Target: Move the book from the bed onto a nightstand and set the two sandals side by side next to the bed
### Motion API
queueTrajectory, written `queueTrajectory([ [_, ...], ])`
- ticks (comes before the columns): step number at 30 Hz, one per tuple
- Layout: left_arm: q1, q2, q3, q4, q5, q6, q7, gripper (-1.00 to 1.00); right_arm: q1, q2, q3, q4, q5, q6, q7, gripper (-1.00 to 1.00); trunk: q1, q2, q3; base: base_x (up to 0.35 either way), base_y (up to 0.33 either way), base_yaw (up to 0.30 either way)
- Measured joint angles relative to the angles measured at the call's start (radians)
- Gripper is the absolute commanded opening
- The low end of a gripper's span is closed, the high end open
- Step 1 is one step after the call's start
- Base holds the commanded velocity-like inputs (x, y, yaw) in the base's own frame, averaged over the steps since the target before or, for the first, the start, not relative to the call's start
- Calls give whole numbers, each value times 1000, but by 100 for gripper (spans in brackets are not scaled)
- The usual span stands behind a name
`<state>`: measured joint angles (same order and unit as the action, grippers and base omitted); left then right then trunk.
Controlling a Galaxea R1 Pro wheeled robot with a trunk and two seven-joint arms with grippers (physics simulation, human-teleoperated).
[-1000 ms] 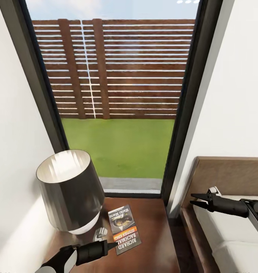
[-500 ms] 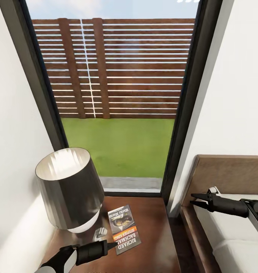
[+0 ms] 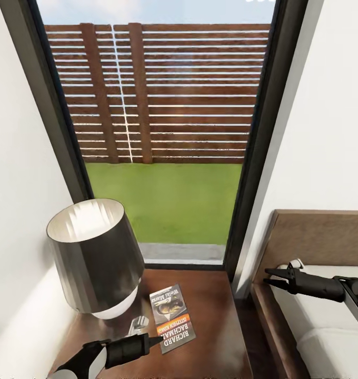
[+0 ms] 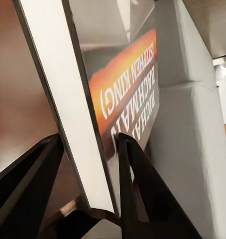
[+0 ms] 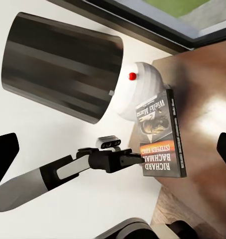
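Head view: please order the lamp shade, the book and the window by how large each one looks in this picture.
1. Window, by far the largest.
2. Lamp shade.
3. Book, the smallest.
The window is farther away, so nearness does not explain its lead.

Lamp, window and the yard outside

A lamp (image 3: pixel 95 258) with a dark shade and white round base (image 5: pixel 138 94), red button on it, stands by the white wall (image 3: pixel 21 173). Through the dark-framed window (image 3: pixel 163 131) show grass (image 3: pixel 166 202) and a slatted fence (image 3: pixel 158 95).
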<state>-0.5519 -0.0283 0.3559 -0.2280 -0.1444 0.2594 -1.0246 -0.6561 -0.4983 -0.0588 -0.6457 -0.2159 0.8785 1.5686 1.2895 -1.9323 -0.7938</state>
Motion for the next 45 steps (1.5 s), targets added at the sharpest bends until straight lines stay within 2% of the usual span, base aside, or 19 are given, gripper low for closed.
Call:
queueTrajectory([
  [17, 0, 0, 0, 0, 0, 0, 0, -100, 0, 0, 0, 0, 0, 0, 0, 100, 65, -119, -53, 0, 0, 0],
  [26, 0, 0, 0, 0, 1, 0, 0, -100, 0, 0, 0, 0, 0, 0, 0, 100, 65, -119, -53, 0, 0, 0],
  [36, 0, 0, 0, 0, 0, 0, 0, -100, 0, 0, 0, 0, 0, 0, 0, 100, 104, -189, -85, 0, 0, 0],
  [45, 0, 0, 0, 0, 1, 0, 0, -100, 0, 0, 0, 0, 0, 0, 0, 100, 104, -189, -85, 0, 0, 0],
])
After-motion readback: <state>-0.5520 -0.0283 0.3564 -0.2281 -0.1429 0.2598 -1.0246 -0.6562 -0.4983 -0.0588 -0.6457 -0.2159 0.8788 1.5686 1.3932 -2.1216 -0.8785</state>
